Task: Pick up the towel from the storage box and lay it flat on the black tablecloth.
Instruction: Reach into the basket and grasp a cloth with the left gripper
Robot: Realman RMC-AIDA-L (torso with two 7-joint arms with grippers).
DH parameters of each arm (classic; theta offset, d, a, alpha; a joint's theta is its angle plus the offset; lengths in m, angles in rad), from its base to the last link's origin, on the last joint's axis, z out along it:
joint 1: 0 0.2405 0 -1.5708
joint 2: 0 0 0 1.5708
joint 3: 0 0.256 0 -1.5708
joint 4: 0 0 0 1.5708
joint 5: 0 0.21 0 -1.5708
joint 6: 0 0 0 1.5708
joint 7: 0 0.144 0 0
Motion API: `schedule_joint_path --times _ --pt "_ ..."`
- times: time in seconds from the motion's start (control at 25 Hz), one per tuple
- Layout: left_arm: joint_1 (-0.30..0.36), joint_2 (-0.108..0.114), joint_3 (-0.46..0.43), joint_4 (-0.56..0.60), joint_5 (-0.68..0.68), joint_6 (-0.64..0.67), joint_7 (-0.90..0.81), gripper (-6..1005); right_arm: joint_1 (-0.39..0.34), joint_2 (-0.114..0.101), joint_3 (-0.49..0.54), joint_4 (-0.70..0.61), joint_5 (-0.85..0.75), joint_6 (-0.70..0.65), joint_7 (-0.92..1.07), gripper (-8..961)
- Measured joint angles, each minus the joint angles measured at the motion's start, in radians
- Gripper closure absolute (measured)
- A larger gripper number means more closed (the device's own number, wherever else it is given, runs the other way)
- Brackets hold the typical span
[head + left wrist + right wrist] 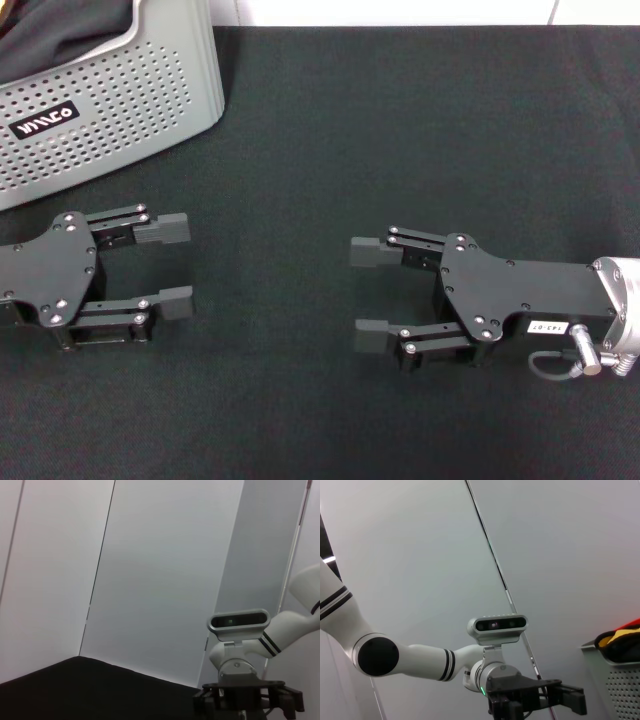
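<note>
The storage box (110,110), light grey with round holes and a black label, stands at the far left on the black tablecloth (400,130). In the head view only dark black-grey fabric (60,30) shows inside it. In the right wrist view a yellow-orange bit of the towel (618,639) shows over the box rim (615,680). My left gripper (172,266) is open and empty, well above the cloth just in front of the box. My right gripper (368,294) is open and empty at the middle right, facing the left one.
The tablecloth covers the whole table, and a white wall (400,10) lies behind its far edge. The left wrist view shows the right arm (240,665) and the cloth (75,690).
</note>
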State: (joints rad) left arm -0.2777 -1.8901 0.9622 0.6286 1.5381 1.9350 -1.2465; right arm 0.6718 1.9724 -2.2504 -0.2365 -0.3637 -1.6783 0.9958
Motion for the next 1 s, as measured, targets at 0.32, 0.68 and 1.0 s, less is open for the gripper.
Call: schedule_joint_path --times 0.32,0.68,1.0 --pt "0.001 0.000 -0.003 0.001 0.001 0.003 -0.007 222 -0.008 0.003 0.003 0.000 -0.002 0.000 -0.007 89" --pt "0.003 -0.102 -0.225 0.266 -0.044 -0.007 -0.325 233 -0.040 0.003 0.055 0.017 -0.001 0.026 -0.051 96" --pt "0.051 -0.206 -0.258 1.027 0.137 -0.310 -0.755 242 -0.085 0.009 0.124 0.080 0.006 0.050 -0.100 102"
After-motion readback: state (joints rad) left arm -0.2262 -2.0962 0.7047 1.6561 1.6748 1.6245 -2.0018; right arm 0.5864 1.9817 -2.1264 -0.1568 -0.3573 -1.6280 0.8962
